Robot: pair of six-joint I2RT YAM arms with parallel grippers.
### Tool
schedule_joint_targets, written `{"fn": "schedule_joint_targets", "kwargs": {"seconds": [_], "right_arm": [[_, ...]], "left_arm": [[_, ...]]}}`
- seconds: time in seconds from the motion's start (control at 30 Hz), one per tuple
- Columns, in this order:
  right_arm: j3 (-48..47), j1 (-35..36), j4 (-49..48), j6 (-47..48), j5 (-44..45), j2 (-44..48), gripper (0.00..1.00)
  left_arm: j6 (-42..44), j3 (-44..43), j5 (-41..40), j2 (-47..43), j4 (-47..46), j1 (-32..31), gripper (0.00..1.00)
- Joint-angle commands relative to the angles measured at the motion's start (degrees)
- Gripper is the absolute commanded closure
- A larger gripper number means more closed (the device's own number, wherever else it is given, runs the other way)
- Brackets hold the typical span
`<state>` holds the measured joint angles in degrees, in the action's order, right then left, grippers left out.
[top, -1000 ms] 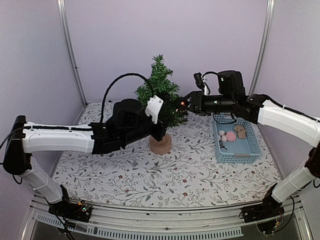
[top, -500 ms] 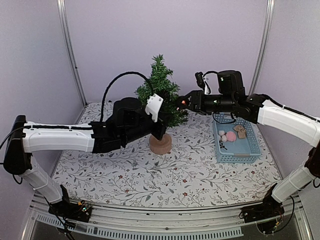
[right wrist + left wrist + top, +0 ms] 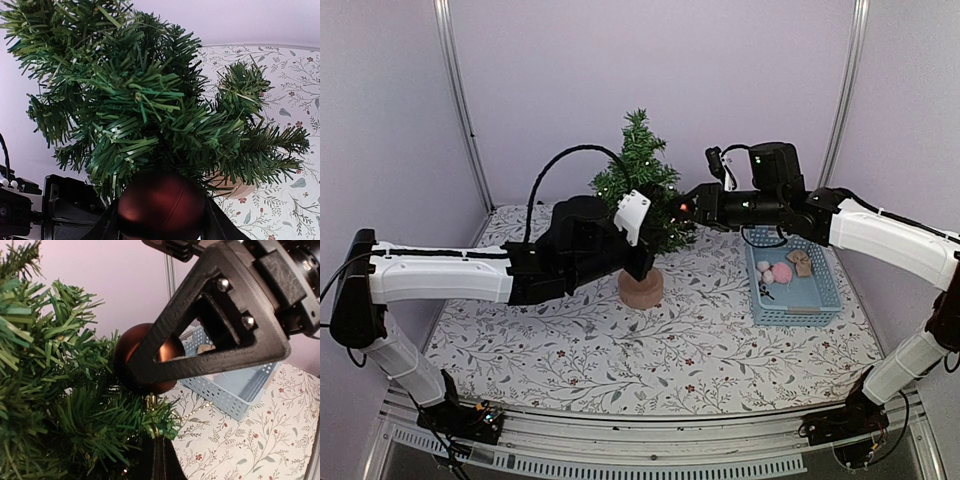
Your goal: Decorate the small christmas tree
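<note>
The table [image 3: 570, 345] holds the small christmas tree [image 3: 640, 185] mid-frame. The left claw [image 3: 157, 457] is pressed together low in its branches. The right claw [image 3: 686, 208] pinches a red ball [image 3: 160, 205]. A hard push may tip the tree or drop the ball.
</note>
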<state>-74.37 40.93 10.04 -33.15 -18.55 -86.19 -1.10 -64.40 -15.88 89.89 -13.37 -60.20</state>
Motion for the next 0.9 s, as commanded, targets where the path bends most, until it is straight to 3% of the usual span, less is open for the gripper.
{"fn": "schedule_joint_targets", "kwargs": {"seconds": [0.0, 0.4, 0.63, 0.87], "right_arm": [[0.6, 0.4, -0.1, 1.1, 0.0, 0.3, 0.82], [-0.1, 0.4, -3.7, 1.9, -0.3, -2.0, 0.81], [1.2, 0.4, -2.1, 3.1, 0.3, -1.3, 0.81], [3.6, 0.2, -2.0, 3.7, 1.6, 0.7, 0.81]], "left_arm": [[0.6, -1.2, -1.0, 0.8, 1.2, 0.5, 1.0], [1.0, -1.1, -9.6, 0.2, 1.5, 0.5, 1.0], [4.1, -1.2, -4.3, 0.9, -0.7, 0.0, 1.0], [4.2, -1.5, -4.3, 1.6, -1.0, -0.4, 1.0]]}}
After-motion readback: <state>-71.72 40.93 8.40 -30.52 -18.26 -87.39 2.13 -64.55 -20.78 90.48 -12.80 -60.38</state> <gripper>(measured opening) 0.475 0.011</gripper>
